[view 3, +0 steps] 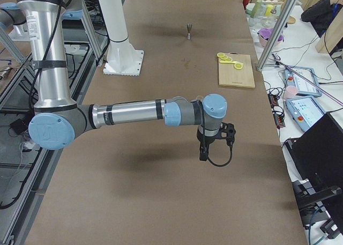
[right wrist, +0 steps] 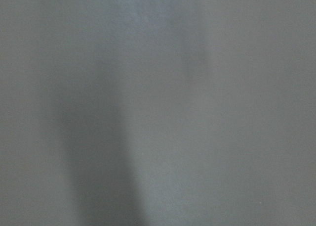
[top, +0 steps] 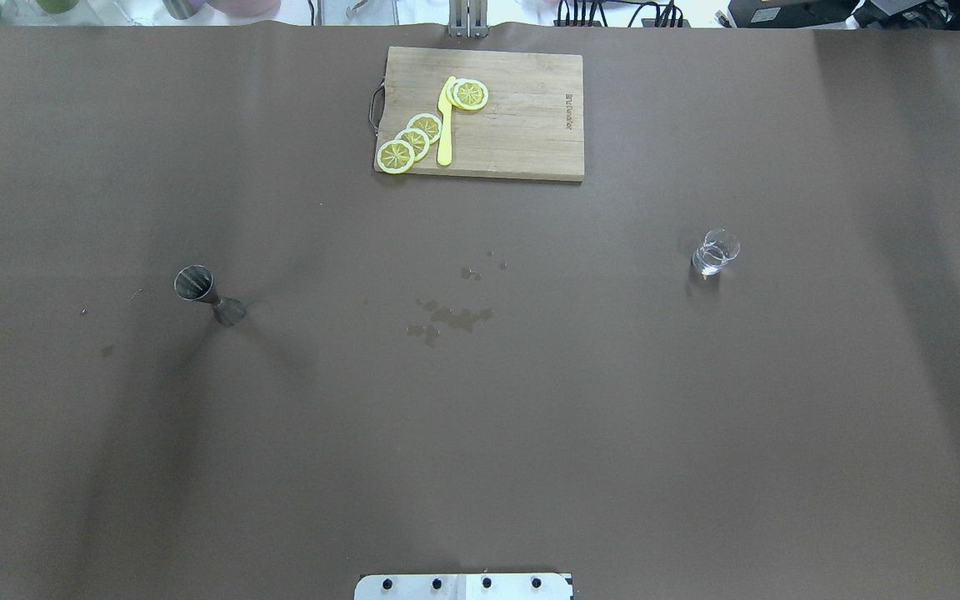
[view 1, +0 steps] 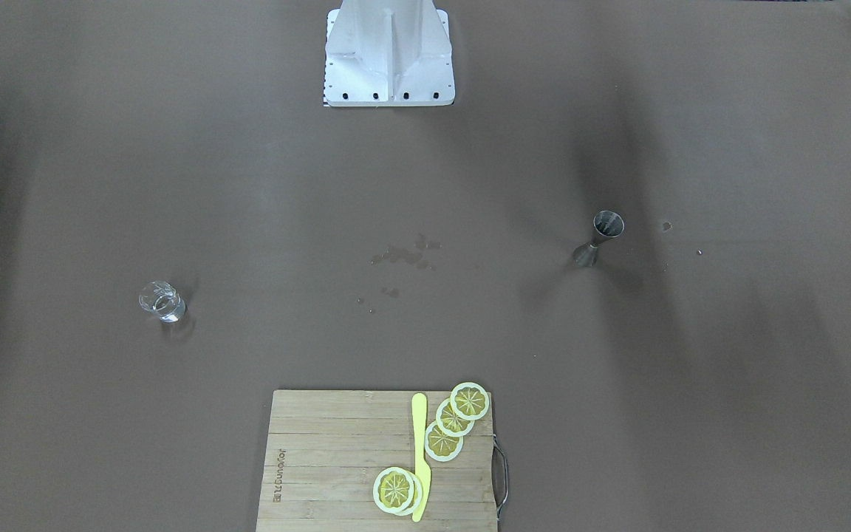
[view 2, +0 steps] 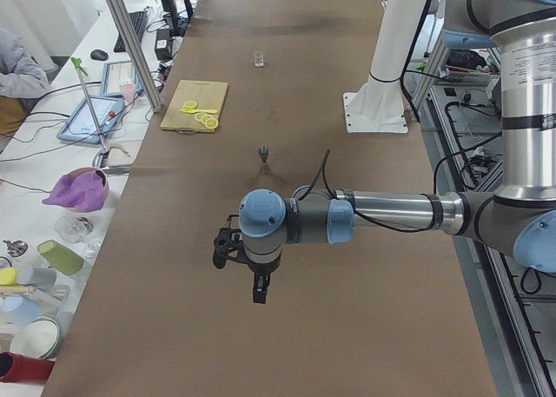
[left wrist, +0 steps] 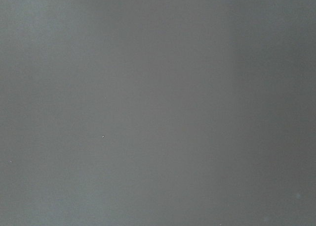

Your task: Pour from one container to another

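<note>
A metal jigger (view 1: pixel 603 236) (top: pixel 205 293) stands upright on the brown table on my left side. On my right side stands a small clear glass (view 1: pixel 162 301) (top: pixel 715 252) with a little clear liquid in it. Neither gripper appears in the overhead or front views. In the exterior left view my left gripper (view 2: pixel 258 288) hangs above the table at the near end, well short of the jigger (view 2: pixel 264 156). My right gripper (view 3: pixel 203 151) hangs over its own end in the exterior right view. I cannot tell whether either is open or shut. Both wrist views show only bare table.
A wooden cutting board (top: pixel 530 125) with lemon slices (top: pixel 413 142) and a yellow knife (top: pixel 446 125) lies at the far middle edge. Wet stains (top: pixel 451 315) mark the table's middle. The white robot base (view 1: pixel 388 59) stands on my side. Cups and tablets sit beyond the far edge.
</note>
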Available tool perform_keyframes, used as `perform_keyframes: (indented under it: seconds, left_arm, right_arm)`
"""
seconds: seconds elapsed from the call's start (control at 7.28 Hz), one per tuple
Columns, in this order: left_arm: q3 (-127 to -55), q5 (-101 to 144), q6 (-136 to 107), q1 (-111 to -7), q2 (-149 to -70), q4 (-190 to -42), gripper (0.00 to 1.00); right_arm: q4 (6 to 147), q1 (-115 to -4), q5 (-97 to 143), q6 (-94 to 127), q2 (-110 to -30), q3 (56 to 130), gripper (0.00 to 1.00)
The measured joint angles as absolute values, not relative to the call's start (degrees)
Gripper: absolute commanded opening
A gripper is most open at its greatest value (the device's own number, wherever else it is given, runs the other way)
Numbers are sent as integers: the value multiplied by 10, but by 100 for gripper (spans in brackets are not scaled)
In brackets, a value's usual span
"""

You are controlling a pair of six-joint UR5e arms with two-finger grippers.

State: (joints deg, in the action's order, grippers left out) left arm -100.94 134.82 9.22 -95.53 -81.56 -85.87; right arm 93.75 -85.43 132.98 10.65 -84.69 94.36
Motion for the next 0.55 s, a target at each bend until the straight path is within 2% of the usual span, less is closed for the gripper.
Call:
perform_keyframes:
  seconds: [0.55]
  left_arm:
    - [-1009, 1348, 93, -957, -818, -859, 98]
  right_arm:
    - [922, -809, 1337, 34, -822, 1021, 100]
